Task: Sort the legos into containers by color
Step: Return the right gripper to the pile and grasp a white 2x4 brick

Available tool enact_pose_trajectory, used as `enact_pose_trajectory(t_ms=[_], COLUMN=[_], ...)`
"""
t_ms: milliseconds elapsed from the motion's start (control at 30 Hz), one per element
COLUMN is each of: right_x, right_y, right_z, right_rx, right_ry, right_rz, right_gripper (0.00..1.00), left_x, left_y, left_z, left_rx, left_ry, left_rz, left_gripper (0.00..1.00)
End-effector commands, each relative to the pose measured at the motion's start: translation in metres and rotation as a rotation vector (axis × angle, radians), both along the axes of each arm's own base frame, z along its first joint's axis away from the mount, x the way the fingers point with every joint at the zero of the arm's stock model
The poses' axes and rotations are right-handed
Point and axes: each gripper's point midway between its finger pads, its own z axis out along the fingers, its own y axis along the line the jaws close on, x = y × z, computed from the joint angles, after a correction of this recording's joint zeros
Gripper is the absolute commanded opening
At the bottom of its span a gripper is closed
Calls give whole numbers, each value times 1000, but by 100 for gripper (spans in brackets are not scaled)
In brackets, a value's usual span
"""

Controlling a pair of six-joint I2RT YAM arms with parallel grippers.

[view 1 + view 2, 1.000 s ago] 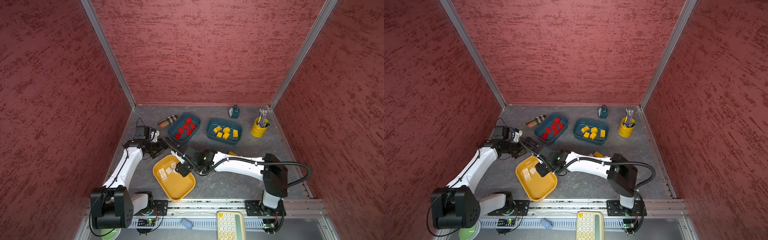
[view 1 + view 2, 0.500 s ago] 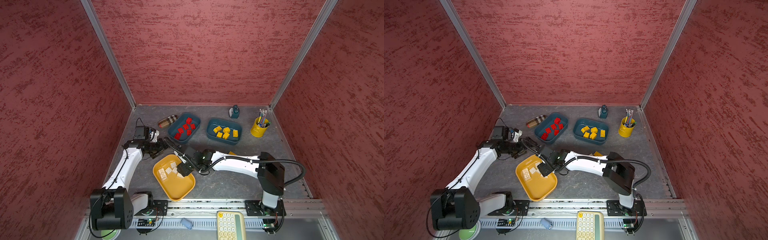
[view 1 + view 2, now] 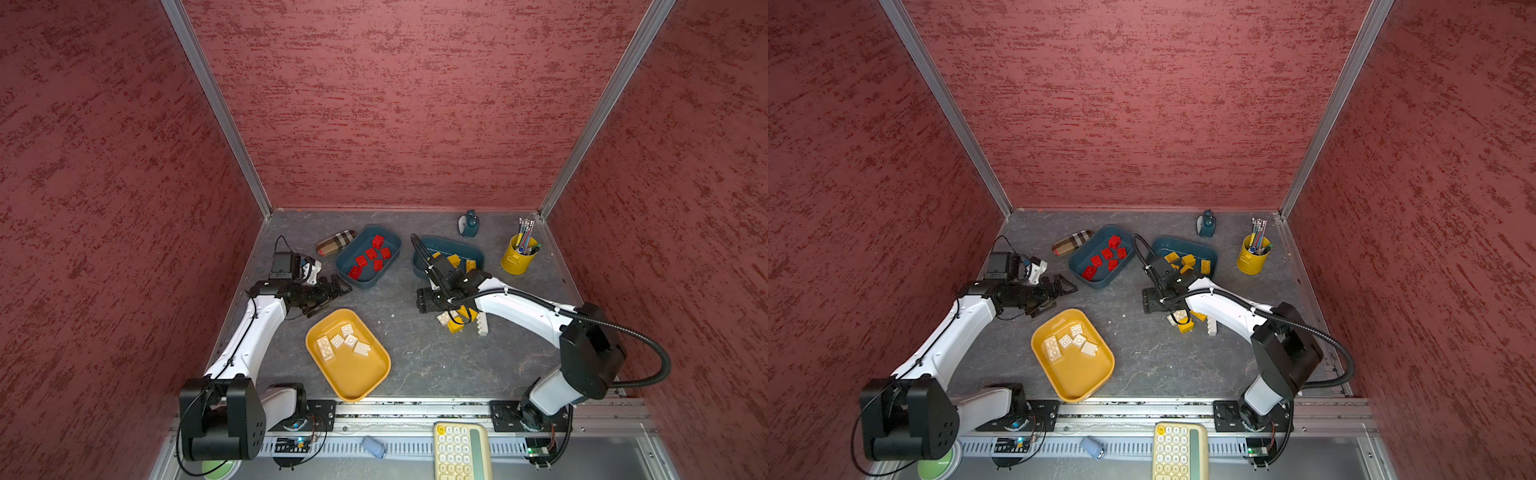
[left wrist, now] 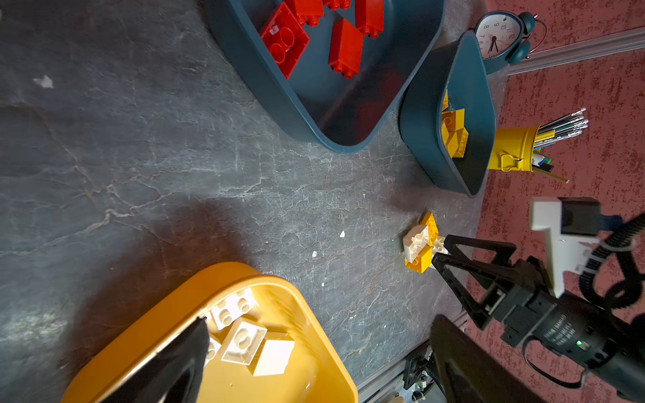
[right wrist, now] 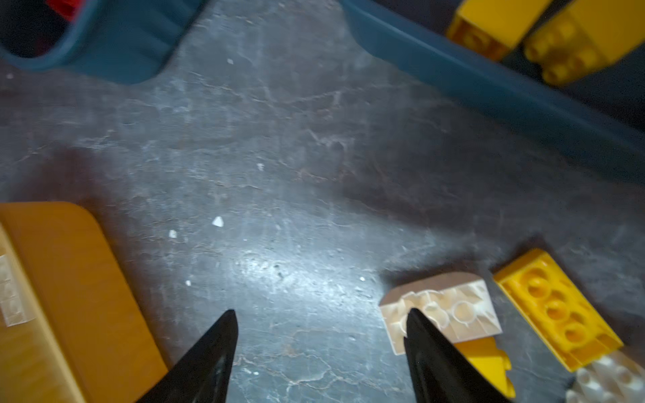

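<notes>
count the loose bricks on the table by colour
white bricks: 2
yellow bricks: 2
total: 4 in view; the right arm may hide more

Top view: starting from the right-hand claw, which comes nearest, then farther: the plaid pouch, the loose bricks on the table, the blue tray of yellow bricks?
From the right gripper:
1. Loose bricks, right beside it on the table.
2. Tray of yellow bricks, just behind it.
3. Plaid pouch, far off at the back left.
</notes>
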Motion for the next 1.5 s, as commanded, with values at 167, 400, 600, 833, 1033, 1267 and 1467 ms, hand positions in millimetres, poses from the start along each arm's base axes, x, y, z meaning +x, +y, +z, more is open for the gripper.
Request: enact_pose_trajectory(t_ms=[167,400,600,833,1033,1267,1467], right_x=[17,2,-18,-33,-29,-20,-9], right_y=[-32,-35,-37,-42,-32,-36,-58], right_z=[-15,-27,-39,-37,-36,-11,6], right_rx=[26,38,61,52,91,-10,-260], right_ry=[31,86,140,161,158,36,-138], right_rz=[-170,-181,-188,-205,-211,-43,363], right_gripper=[78,78,78,77,79,82,97], left_x=[1,-1,2,3,4,3,2], left_y=[-3,-3,-5,-6,-8,-7,-9], left_z=[0,-3,-7,-7,-9,-13,-11], left_rx=[-9,-2,-4,2,0,7,7], left_ry=[-9,-6,4,4,9,15,13], left_rz=[-12,-18,-25,-29,-33,-33,-44], left_gripper=[99,99,99,99,99,99,99])
